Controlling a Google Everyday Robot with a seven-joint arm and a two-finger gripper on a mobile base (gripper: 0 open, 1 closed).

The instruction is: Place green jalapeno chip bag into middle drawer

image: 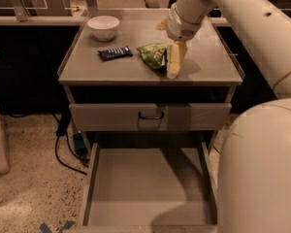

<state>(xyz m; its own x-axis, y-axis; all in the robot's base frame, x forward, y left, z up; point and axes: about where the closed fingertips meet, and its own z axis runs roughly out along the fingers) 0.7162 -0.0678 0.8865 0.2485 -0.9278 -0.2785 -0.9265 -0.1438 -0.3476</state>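
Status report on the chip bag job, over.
Tool low over tabletop, at chip bag right edge. Chip bag on top, not yet in drawer. Drawer open below. Blue bar and bowl left of bag.

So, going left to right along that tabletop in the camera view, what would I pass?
A white bowl → dark-blue wrapped bar → green jalapeno chip bag → the robot's hand, at the bag's right edge.
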